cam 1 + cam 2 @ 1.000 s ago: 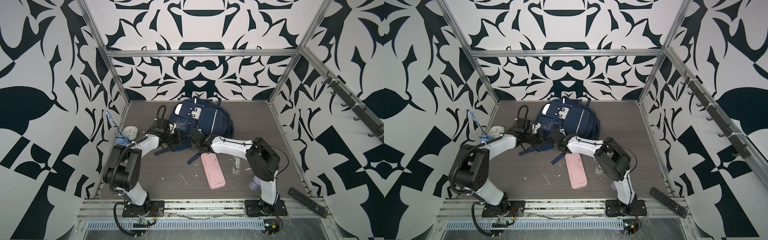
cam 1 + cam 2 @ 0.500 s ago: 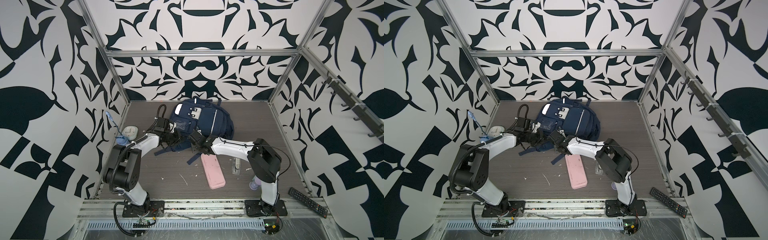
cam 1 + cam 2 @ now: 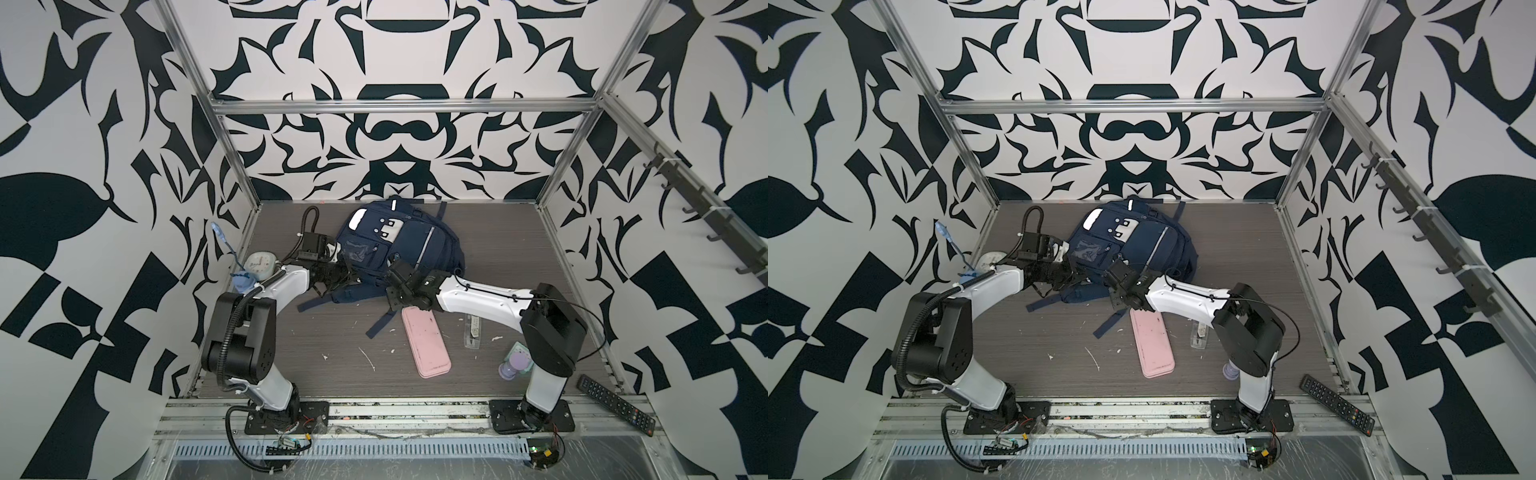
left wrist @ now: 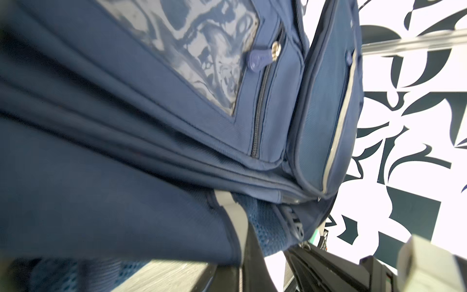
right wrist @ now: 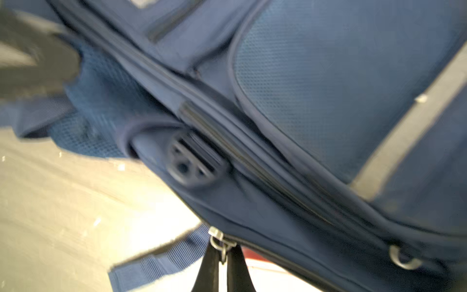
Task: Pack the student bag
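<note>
In both top views the student bag (image 3: 399, 249) (image 3: 1142, 253) lies at the table's back, seemingly zipped and unpacked. A pink pencil case (image 3: 426, 347) and a purple bottle (image 3: 513, 365) wait in front of the bag, the case beside a loose strap (image 3: 380, 324).

Left wrist view: the left gripper (image 4: 242, 242) is closed, apparently pinching the bag's lower edge.

Right wrist view: the right gripper (image 5: 222, 255) is pinched on a metal zip pull (image 5: 218, 240).
</note>
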Available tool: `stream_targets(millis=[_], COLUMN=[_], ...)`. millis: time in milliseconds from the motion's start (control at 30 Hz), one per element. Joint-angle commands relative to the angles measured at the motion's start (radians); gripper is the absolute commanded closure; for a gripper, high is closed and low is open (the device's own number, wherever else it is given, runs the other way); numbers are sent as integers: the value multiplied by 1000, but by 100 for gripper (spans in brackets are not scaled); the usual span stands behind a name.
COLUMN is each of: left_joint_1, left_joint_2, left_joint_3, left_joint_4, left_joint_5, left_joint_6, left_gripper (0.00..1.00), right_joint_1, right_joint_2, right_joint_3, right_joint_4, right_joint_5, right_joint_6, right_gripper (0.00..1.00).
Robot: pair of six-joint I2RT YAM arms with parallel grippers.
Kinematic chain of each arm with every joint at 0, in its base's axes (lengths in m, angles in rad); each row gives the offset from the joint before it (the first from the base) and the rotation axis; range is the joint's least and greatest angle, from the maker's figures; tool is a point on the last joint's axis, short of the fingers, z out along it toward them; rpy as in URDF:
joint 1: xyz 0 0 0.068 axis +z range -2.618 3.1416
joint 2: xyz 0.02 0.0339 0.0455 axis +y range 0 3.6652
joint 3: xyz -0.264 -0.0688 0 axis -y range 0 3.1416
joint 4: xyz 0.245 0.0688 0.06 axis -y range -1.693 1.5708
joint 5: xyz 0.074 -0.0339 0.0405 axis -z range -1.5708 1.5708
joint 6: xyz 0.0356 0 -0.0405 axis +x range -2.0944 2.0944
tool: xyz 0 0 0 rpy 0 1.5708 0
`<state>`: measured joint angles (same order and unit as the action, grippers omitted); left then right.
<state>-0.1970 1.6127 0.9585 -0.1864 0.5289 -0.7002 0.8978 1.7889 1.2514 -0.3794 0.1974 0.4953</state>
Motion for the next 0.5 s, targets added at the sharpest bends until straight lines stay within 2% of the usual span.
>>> stream_targets(millis=[0, 367, 467], left_joint_1=[34, 42, 42], left_joint_2=[-24, 34, 52], left_joint_3=[-14, -6, 8], left_joint_4=[43, 120, 132], left_joint_5=[-72, -79, -78], left_joint_6=[-26, -85, -94], left_gripper=[96, 96, 96], right_joint_1=[-33, -277, -306], right_joint_2=[-94, -270, -285], right_joint_3=[-47, -241, -252], right_joint_4=[-84, -125, -134], right_joint_5=[-36, -68, -63], right_joint_6=[-43, -109, -112], right_gripper=[100, 100, 100])
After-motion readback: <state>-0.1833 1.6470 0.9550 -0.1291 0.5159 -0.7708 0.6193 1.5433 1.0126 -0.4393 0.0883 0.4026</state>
